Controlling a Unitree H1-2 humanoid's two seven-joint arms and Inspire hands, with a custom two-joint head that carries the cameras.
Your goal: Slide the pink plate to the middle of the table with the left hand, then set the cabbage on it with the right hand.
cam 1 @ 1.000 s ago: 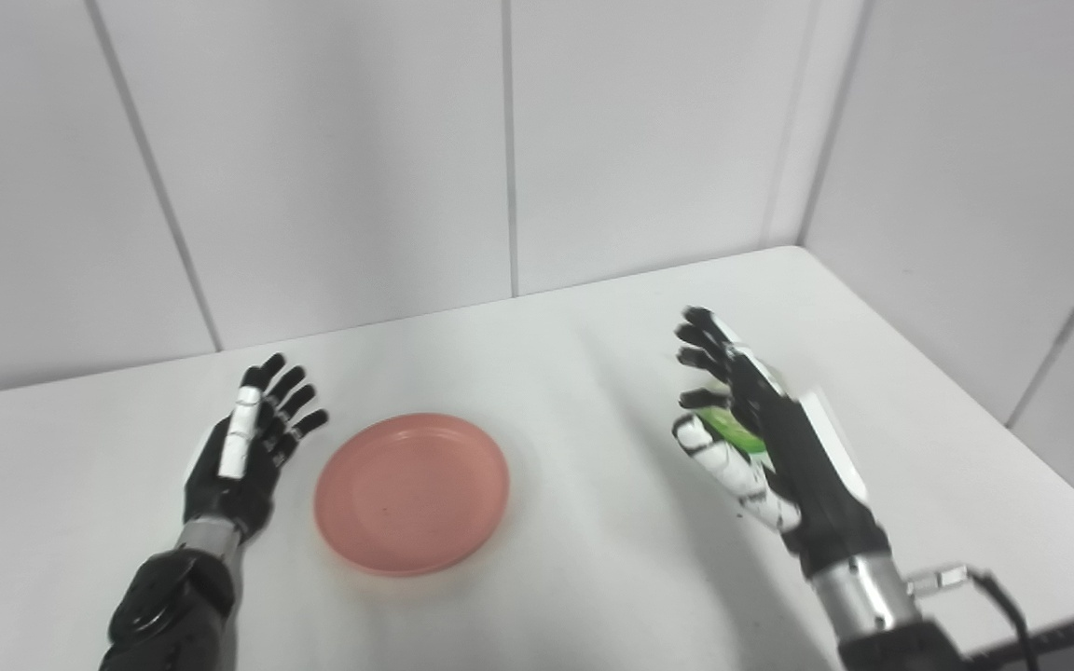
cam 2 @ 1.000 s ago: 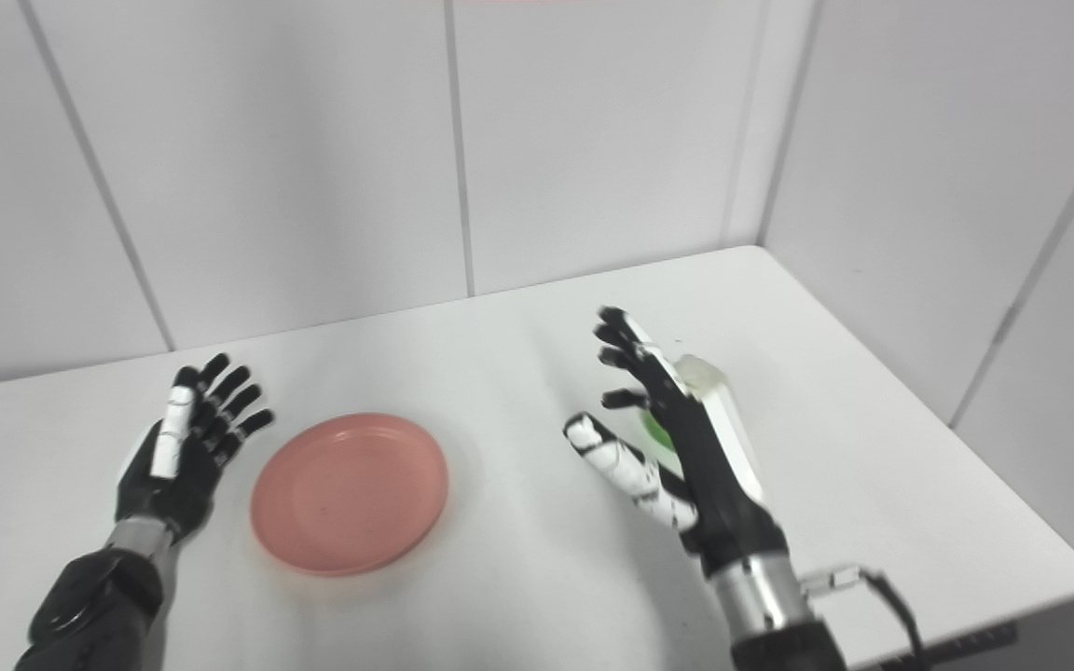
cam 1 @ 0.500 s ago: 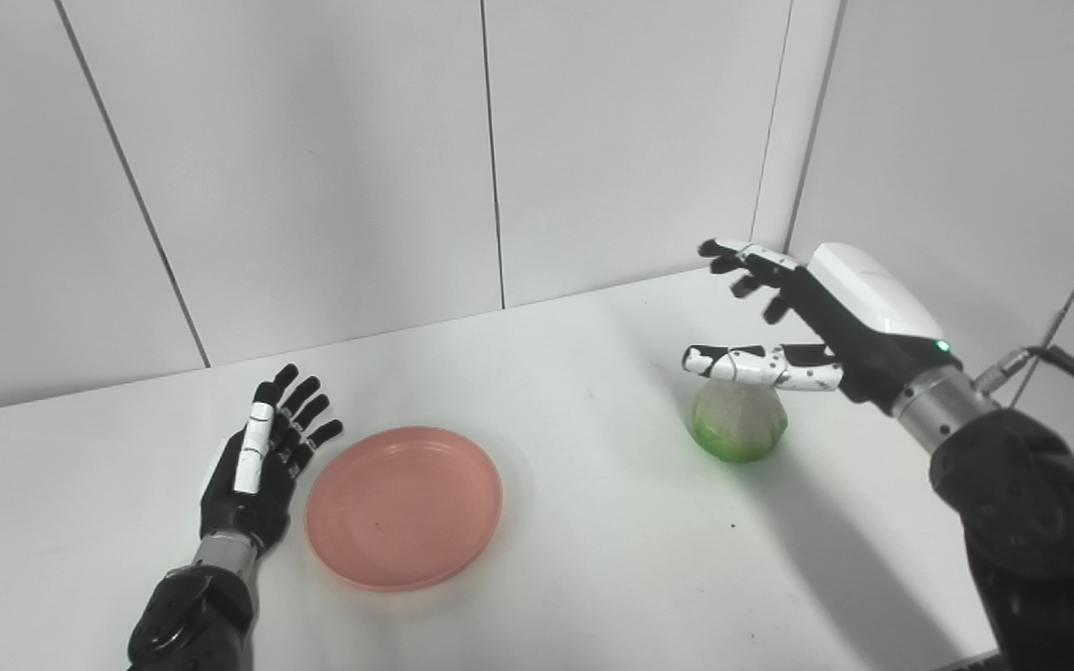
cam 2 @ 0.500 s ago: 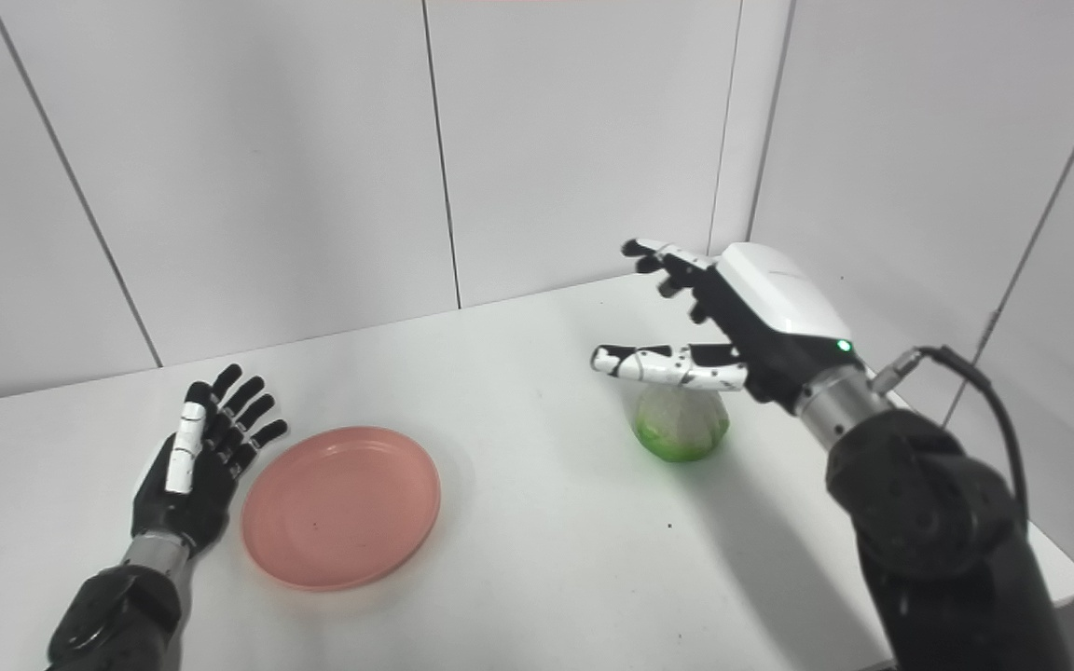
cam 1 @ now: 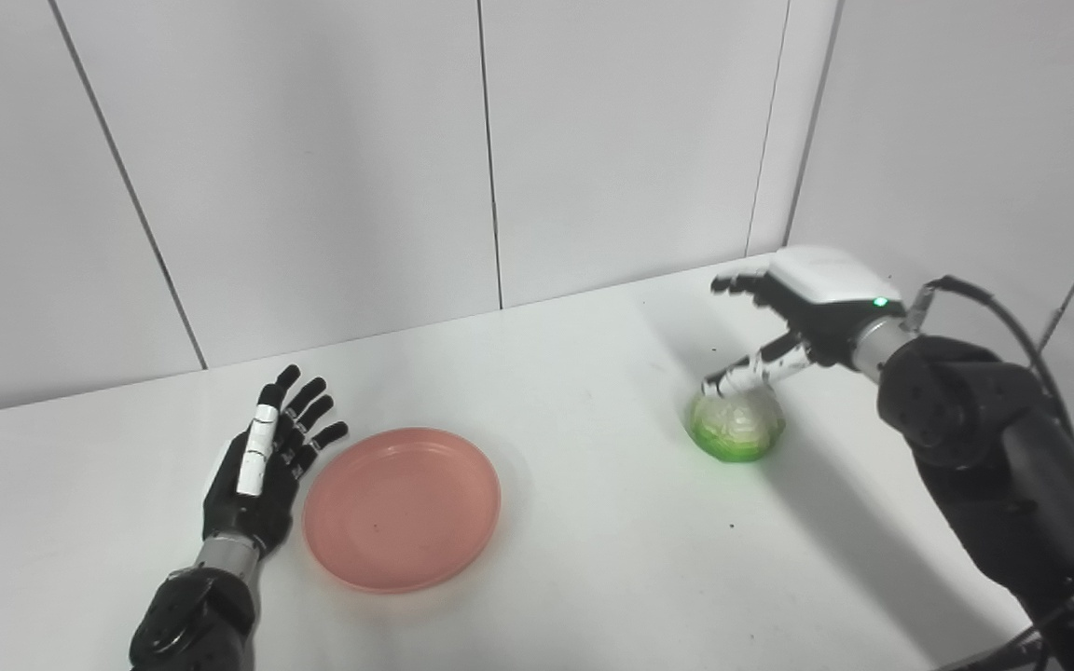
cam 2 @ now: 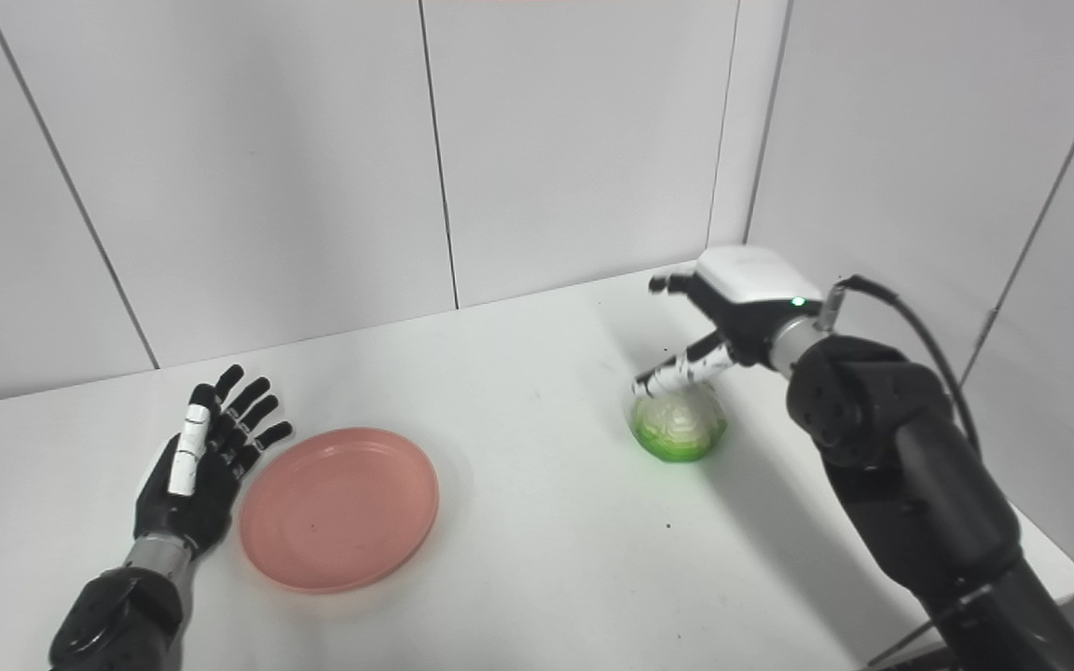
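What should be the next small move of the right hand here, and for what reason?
Probably lower the right hand further around the cabbage, then close it. The hand is open, its thumb at the cabbage's top and its fingers spread above and behind; the cabbage sits on the table, not yet gripped. The pink plate lies empty beside the open left hand, so only the lowering and the grasp seem to be missing.

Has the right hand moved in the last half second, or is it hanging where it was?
Yes. The right hand has come down onto the green cabbage; its thumb now reaches the cabbage's top, fingers open. The cabbage sits apart from the round pink plate.
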